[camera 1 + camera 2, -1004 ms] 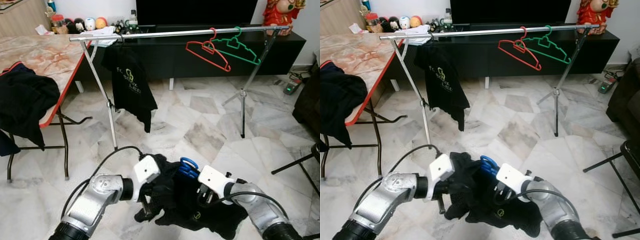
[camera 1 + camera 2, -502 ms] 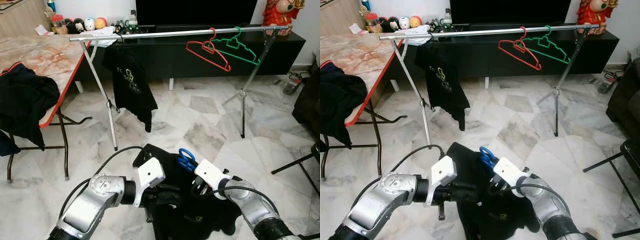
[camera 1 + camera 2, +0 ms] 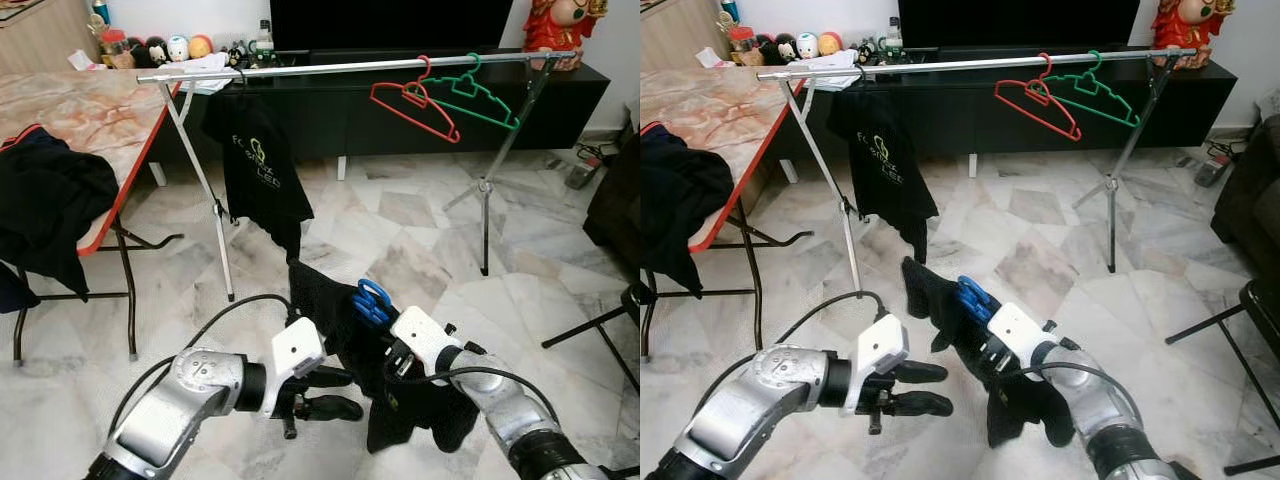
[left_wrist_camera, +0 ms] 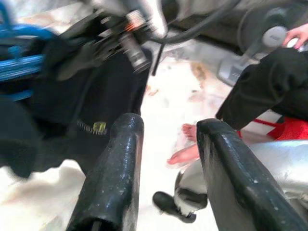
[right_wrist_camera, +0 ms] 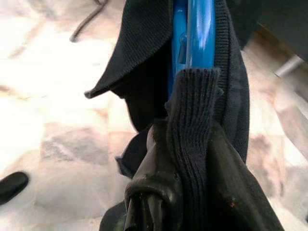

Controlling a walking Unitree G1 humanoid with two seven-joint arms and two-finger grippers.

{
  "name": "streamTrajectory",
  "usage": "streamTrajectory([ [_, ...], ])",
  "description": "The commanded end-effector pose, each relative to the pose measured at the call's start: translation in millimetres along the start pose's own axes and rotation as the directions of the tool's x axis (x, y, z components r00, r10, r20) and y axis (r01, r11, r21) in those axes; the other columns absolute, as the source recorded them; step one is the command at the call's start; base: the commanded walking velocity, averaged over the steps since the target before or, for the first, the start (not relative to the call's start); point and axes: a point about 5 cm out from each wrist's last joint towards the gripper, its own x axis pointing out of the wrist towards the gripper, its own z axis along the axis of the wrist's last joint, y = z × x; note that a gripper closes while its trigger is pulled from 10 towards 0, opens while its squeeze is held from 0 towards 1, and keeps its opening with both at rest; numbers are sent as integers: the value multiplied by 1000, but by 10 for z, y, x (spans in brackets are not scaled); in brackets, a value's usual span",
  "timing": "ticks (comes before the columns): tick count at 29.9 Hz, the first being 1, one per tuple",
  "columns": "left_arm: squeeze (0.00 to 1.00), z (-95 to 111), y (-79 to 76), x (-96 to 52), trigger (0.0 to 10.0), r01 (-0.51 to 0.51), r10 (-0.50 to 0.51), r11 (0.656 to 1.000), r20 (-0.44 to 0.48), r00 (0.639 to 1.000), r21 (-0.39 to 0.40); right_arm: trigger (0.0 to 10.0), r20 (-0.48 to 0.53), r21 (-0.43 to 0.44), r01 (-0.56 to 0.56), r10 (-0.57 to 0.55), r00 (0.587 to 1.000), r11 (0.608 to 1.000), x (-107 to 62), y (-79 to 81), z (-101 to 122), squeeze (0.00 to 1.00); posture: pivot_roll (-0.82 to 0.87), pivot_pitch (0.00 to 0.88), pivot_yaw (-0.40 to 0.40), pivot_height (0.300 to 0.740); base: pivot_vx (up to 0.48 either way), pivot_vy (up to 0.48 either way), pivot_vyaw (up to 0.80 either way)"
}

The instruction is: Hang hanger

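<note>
We see the right gripper (image 3: 398,352) clenched on a blue plastic hanger (image 3: 372,300) with a black shirt (image 3: 400,385) draped over it, held low above the pale marble floor (image 3: 400,230), well short of the long silver clothes rail (image 3: 350,67). The left gripper (image 3: 335,392) sits just beside the shirt with its two black fingers (image 4: 113,178) spread and gripping nothing. Already on the rail hang a black printed T-shirt (image 3: 255,170), a red plastic hanger (image 3: 412,105) and a green plastic hanger (image 3: 470,92) (both bare). By our judgement, lifting, carrying and hooking all remain. The blue hook is mostly buried in fabric, so its shape is hard to make out; the left wrist view is blurred.
</note>
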Motion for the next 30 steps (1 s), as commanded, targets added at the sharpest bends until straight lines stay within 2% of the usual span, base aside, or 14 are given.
streamTrajectory([
  [1, 1000, -81, 89, -82, 10000, -80, 81, 997, -39, 996, 12, 0, -3, -57, -102, 102, 995, 993, -45, 53, -56, 0, 22, 84, 34, 740, 0, 0, 0],
  [4, 1000, -163, 160, -146, 10000, -126, 127, 992, -77, 989, 23, 0, -36, -94, -175, 172, 984, 980, -110, 74, -155, 0, 21, 83, 33, 740, 0, 0, 0],
  [5, 1000, -196, 164, -184, 10000, -119, 122, 992, -100, 988, 28, 0, -66, -124, -219, 212, 975, 968, -146, 84, -218, 0, 20, 78, 31, 740, 0, 0, 0],
  [9, 1000, -237, 154, -220, 10000, -100, 100, 995, -114, 988, 12, 0, -104, -141, -291, 279, 955, 946, -192, 112, -304, 0, 18, 72, 28, 740, 0, 0, 0],
  [11, 1000, -274, 177, -223, 10000, -103, 105, 994, -135, 985, 22, 0, -126, -154, -390, 373, 919, 908, -210, 205, -351, 0, 23, 71, 19, 740, 0, 0, 0],
  [14, 1000, -235, 202, -204, 10000, -100, 104, 994, -122, 987, 33, 0, -121, -144, -437, 422, 898, 888, -203, 254, -348, 0, 36, 74, 11, 740, 0, 0, 0],
  [17, 1000, -181, 202, -189, 10000, -66, 71, 997, -111, 991, 48, 0, -135, -169, -470, 451, 882, 867, -186, 276, -328, 0, 43, 74, 8, 740, 0, 0, 0],
  [20, 1000, -219, 212, -198, 10000, -61, 69, 996, -140, 988, 63, 0, -102, -169, -467, 456, 884, 868, -163, 264, -265, 0, 42, 75, 8, 740, 0, 0, 0],
  [24, 1000, -335, 264, -186, 10000, -100, 119, 990, -196, 973, 102, 0, -61, -202, -493, 492, 868, 846, -152, 247, -163, 0, 36, 79, 6, 740, 0, 0, 0],
  [25, 0, -361, 269, -175, 10000, -102, 122, 989, -207, 971, 104, 0, -53, -211, -501, 502, 863, 839, -157, 246, -146, 0, 30, 83, 4, 740, 0, 0, 0],
  [30, 0, -428, 257, -112, 10000, -89, 107, 992, -219, 970, 89, 0, -6, -237, -533, 547, 837, 813, -192, 235, -70, 0, 24, 86, 4, 740, 0, 0, 0],
])
